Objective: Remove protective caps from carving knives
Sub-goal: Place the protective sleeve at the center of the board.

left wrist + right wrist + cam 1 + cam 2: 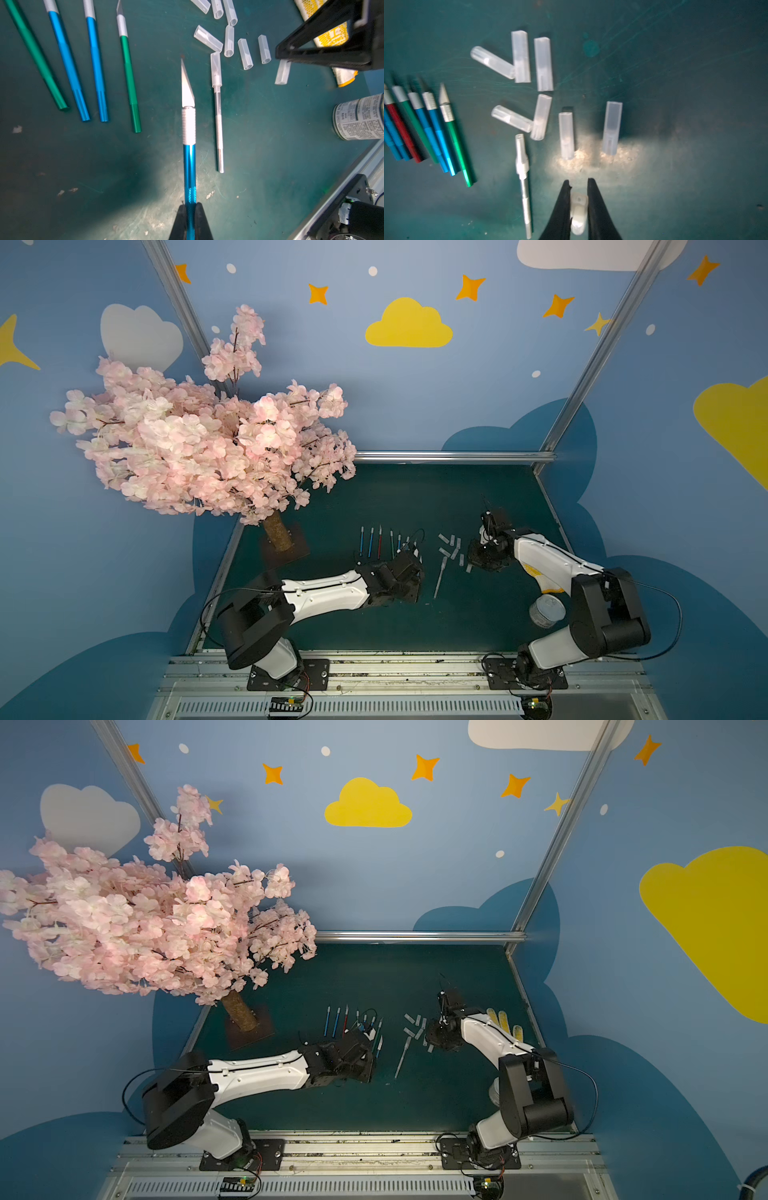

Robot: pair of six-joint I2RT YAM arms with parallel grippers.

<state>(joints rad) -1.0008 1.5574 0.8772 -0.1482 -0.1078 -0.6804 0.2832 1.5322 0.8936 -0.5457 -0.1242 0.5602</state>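
Seven loose caps (543, 63), one capped knife (523, 166)

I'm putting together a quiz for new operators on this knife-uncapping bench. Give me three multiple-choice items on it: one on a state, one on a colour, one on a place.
1. How is the right gripper?
A. open and empty
B. shut on a cap
C. shut on a knife

2. What colour is the handle in the left gripper?
A. red
B. green
C. blue

3. Where is the whitish knife?
A. flat on the mat, beside the loose caps
B. held in the left gripper
C. upright in a cup

Answers:
1 B: its fingers clamp a translucent cap between them.
2 C: it pinches the blue knife, whose blade is bare.
3 A: it lies on the mat, its own cap still on, with its tip next to the loose caps.
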